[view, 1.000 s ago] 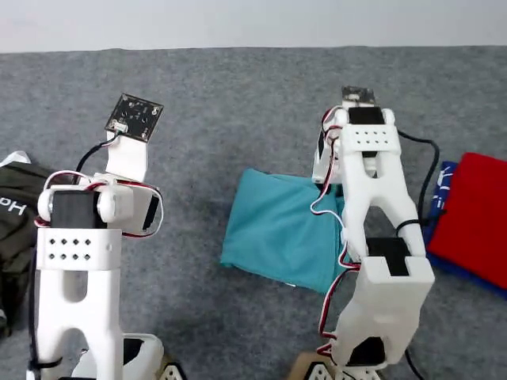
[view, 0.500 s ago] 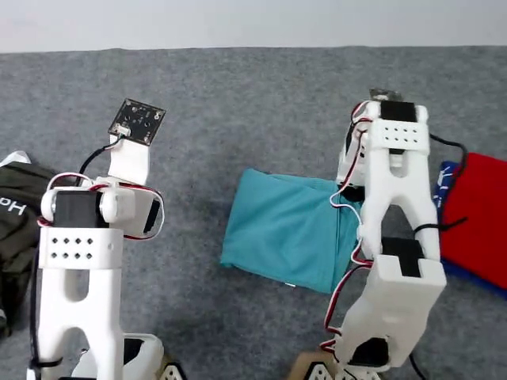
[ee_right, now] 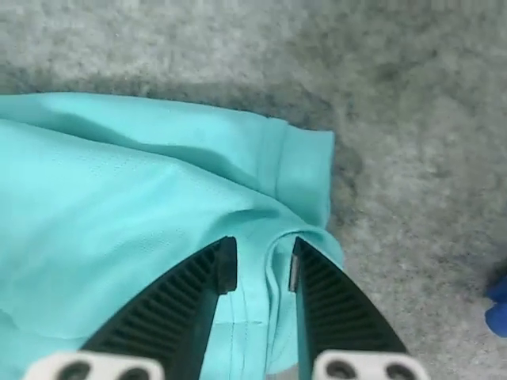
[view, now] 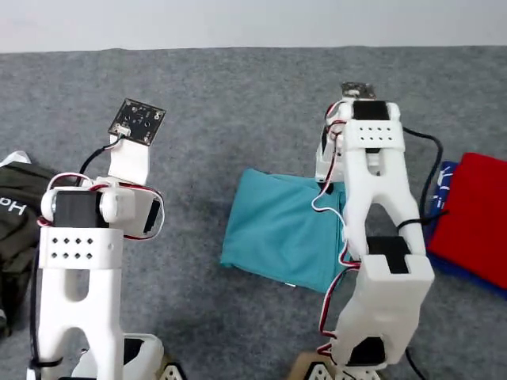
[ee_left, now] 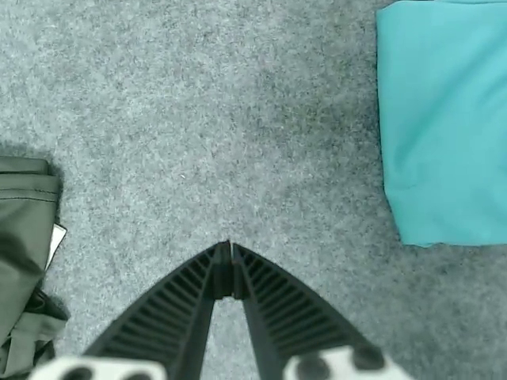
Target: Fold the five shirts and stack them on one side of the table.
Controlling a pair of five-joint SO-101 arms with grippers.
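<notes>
So, far left: a dark shirt [view: 14, 229] lies bunched at the table [view: 238, 103] edge, not yet folded by the look of it.
Left gripper [ee_left: 230, 253]: pinched closed with its tips touching and nothing between them, hanging over bare grey surface between the dark shirt and the teal one.
Middle: the teal shirt [view: 277, 229] lies flat as a rough rectangle, already folded at least once, with layered hems showing along the side towards the right arm [view: 372, 198].
Right gripper [ee_right: 261, 253]: jaws parted a little, poised straight over the teal shirt's edge near a corner, with cloth showing in the gap; I cannot tell whether the tips touch the fabric.
Far right: a red shirt [view: 475, 214] sits folded on top of a blue shirt [view: 445, 184], which looks like the growing stack.
How it handles: the teal cloth is light, soft and limp. It will sag and unfold if lifted by one layer, and it may drag on the rough table covering.
Where to grip: I would pinch through all the layers at that hemmed corner, where the doubled seam gives the most body.
Risk: catching the top layer alone would peel the fold open on the way to the stack.
</notes>
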